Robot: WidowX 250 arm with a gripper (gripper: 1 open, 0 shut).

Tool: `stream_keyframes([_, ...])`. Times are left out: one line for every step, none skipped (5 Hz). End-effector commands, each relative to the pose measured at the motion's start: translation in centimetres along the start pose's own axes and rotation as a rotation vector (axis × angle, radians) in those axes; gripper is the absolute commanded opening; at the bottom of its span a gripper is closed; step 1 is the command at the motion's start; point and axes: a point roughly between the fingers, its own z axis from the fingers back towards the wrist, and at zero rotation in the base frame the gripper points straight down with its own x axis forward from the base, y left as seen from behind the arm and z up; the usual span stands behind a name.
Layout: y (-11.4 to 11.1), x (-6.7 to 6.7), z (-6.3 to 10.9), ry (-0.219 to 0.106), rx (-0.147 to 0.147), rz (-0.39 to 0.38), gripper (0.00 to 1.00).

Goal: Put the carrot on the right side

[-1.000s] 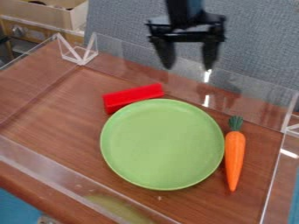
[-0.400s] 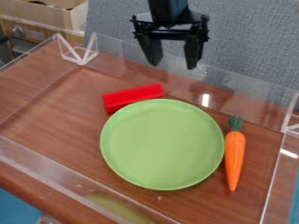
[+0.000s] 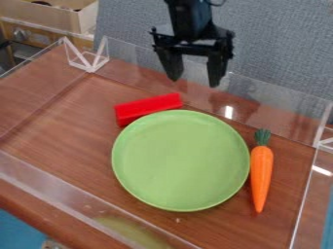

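Observation:
The carrot (image 3: 260, 171), orange with a dark green top, lies on the wooden table just right of the green plate (image 3: 180, 159), its tip pointing toward the front edge. My gripper (image 3: 194, 68) hangs open above the far part of the table, behind the plate and well up-left of the carrot. Its two dark fingers (image 3: 172, 63) point down with nothing between them.
A red rectangular block (image 3: 147, 107) lies at the plate's far left rim. Clear plastic walls (image 3: 279, 107) ring the table, with a clear corner piece (image 3: 89, 56) at the back left. Cardboard boxes (image 3: 53, 17) stand beyond.
The gripper has shifted left and then come down a little toward the table, staying open. Carrot, plate and block have not moved.

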Motion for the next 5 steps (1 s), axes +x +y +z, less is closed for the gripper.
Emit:
stream_keyframes([-0.5,0.6,0.4,-0.037,0.011,-0.032,1.00])
stream_keyframes([-0.4,0.8,0.2,-0.039,0.018,-0.048,1.00])
stream_keyframes([0.0,0.7,0.1,-0.033,0.026,-0.055,1.00])
stream_keyframes([0.4,0.6,0.2,-0.031,0.032,-0.061,1.00])
stream_keyframes([0.7,0.4,0.3,-0.028,0.037,-0.067,1.00])
